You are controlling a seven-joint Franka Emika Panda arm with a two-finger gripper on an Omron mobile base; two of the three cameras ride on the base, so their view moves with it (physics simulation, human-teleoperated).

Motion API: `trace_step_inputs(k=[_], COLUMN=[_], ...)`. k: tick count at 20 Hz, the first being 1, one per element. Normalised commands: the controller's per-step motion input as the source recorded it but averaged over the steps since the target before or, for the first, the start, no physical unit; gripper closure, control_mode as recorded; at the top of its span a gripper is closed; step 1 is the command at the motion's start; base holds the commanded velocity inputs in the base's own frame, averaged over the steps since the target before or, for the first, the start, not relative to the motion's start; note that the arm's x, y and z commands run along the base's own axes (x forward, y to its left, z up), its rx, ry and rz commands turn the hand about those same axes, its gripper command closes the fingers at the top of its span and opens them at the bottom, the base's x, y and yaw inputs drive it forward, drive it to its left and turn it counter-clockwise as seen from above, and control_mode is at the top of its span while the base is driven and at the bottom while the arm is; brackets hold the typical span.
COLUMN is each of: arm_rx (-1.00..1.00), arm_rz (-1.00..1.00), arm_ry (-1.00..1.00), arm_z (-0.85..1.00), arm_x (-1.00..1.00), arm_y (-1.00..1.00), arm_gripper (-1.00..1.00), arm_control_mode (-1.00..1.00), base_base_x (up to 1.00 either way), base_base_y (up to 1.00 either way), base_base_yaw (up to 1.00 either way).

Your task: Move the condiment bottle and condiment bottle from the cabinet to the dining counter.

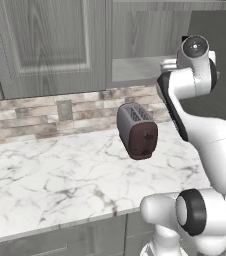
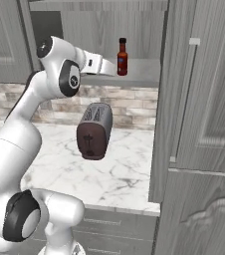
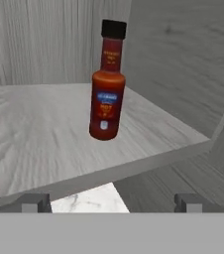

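A red condiment bottle (image 3: 107,89) with a black cap stands upright on the grey cabinet shelf (image 3: 39,139). In the right base view the same bottle (image 2: 122,57) is toward the shelf's right side. My gripper (image 3: 111,203) hovers just in front of the shelf's front edge, a short way from the bottle, open with nothing between its fingertips (image 3: 32,202). From the right base the gripper (image 2: 109,65) reaches in from the left, level with the shelf. The other condiment bottle and the dining counter are out of view.
A dark toaster (image 2: 94,130) sits on the marble counter (image 1: 60,185) below the cabinet, under my arm. A tall closed cabinet stands to the right of the shelf. A tiled backsplash with an outlet (image 1: 64,110) runs behind.
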Motion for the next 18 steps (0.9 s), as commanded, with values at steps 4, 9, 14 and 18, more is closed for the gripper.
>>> trace_step_inputs(k=[4,9,14,18], arm_rx=[0.01,0.00,0.01,0.03], arm_rz=[0.00,-0.02,-0.05,-0.07], arm_ry=[0.00,0.00,0.00,-0.01], arm_z=[0.00,0.00,0.00,0.00], arm_x=[0.32,0.34,0.39,0.27], arm_y=[-0.01,-0.02,-0.07,-0.10], arm_gripper=[-1.00,-1.00,-1.00,-1.00], arm_control_mode=[-1.00,-1.00,-1.00,-1.00], base_base_x=[0.00,0.00,0.00,0.00], base_base_y=[0.00,0.00,0.00,0.00], base_base_yaw=[0.00,0.00,0.00,0.00])
